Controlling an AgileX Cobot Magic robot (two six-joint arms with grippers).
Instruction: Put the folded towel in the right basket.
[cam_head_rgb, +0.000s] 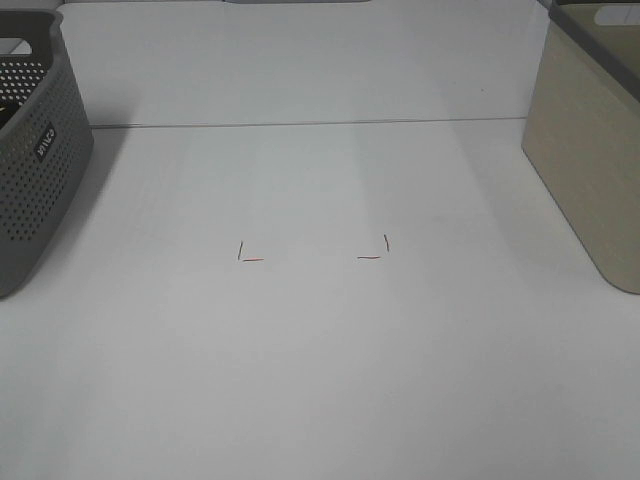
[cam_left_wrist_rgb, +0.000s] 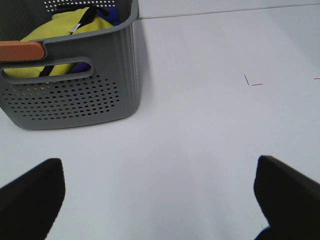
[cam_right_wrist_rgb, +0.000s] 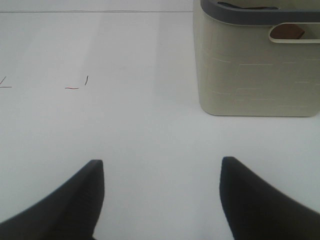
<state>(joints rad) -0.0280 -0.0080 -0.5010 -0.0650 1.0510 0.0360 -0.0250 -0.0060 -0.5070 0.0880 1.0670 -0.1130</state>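
- Table (cam_head_rgb: 320, 380) bare between the two red corner marks (cam_head_rgb: 250, 256); no towel lying on it in any view.
- Right basket (cam_head_rgb: 590, 170), beige with grey rim, sits at the right side of the table; also close in my right wrist view (cam_right_wrist_rgb: 255, 75).
- Folded towel (cam_right_wrist_rgb: 290, 32): a reddish-brown patch shows through the basket's handle slot, and a dark sliver shows over the rim. I judge that's the towel, already inside the right basket. Can't see how it lies.
- My right gripper (cam_right_wrist_rgb: 160, 200): fingers spread apart, nothing between them, over bare table short of the basket.
- My left gripper (cam_left_wrist_rgb: 160, 195): fingers wide apart too, holding nothing, near the grey perforated basket (cam_left_wrist_rgb: 75, 95), which holds yellow cloth (cam_left_wrist_rgb: 65, 35).
- Neither arm shows in the high view.
- Progress call: placing looks done, nothing visibly left beyond confirming the towel sits fully in.
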